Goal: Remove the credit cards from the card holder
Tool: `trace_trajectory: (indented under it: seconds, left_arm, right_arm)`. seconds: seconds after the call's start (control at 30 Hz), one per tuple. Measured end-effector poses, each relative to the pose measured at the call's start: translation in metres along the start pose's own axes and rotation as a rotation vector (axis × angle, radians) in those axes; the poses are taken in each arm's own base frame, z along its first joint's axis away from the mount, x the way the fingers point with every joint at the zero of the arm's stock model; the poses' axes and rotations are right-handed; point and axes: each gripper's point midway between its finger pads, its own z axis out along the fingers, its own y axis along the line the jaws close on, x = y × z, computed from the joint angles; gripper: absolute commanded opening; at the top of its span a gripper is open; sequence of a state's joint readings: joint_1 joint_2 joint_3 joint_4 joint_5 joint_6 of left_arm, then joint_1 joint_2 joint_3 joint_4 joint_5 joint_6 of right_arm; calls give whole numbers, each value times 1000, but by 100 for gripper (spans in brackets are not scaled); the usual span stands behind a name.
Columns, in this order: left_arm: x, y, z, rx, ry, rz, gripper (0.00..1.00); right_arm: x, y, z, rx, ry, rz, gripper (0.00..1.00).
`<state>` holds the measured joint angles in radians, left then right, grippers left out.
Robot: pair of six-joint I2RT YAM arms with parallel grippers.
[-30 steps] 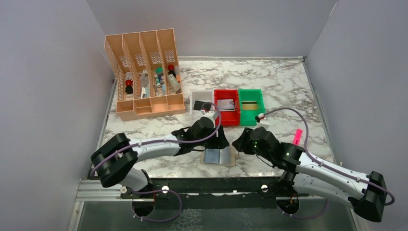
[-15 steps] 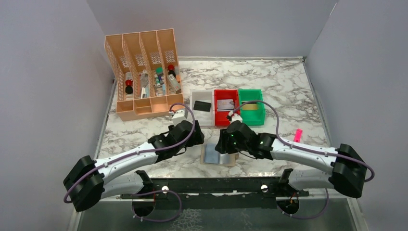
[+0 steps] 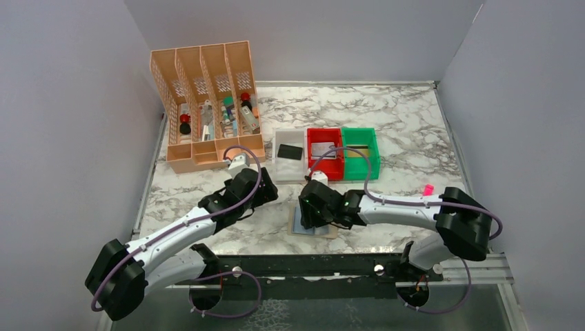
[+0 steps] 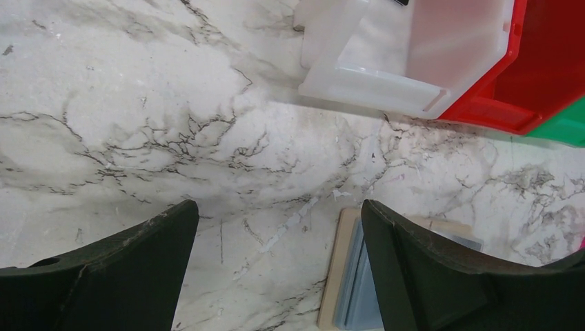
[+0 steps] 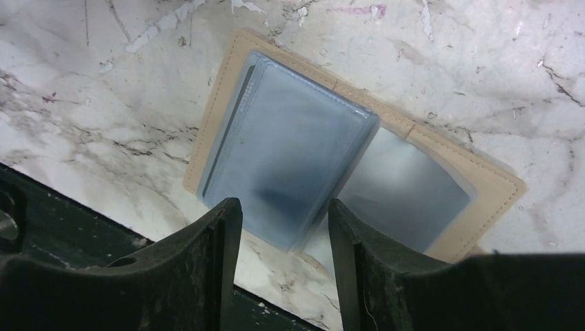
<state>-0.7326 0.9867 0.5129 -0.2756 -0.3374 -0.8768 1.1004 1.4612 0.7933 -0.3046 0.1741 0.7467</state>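
Card holder point(image 5: 290, 165) lies open at 6 o'clock on the bench point(image 3: 414, 131): probably light, floppy and slick-sleeved, best pinched by its tan border point(image 5: 493, 183). Right hand point(image 5: 283, 214) hovers above, half-spread, empty; left hand point(image 4: 276, 214), at its 9 o'clock, gapes empty.

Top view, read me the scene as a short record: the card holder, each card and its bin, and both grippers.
card holder: lying open near the table's front edge
black card: in the white bin
silver-grey card: in the red bin
striped card: in the green bin
left gripper: open, over bare marble left of the card holder
right gripper: open, low over the card holder's blue-grey panels
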Motion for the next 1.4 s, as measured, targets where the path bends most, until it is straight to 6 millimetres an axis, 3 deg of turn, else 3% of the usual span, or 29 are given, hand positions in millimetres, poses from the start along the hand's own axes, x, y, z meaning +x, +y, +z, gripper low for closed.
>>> trace_trajectory:
  seconds: [0.37, 0.87, 1.17, 1.4]
  left_arm:
    - [15, -8, 2, 75, 50, -6, 91]
    - [14, -12, -1, 109, 41, -23, 89]
    - [18, -26, 0, 170, 74, -20, 87]
    - [26, -50, -2, 293, 129, -1, 82]
  right_arm:
    - [-3, 2, 18, 97, 23, -66, 56]
    - [-7, -7, 23, 173, -1, -66, 2]
    - [-3, -6, 19, 114, -18, -48, 1]
    - [-2, -8, 8, 1, -57, 68, 1]
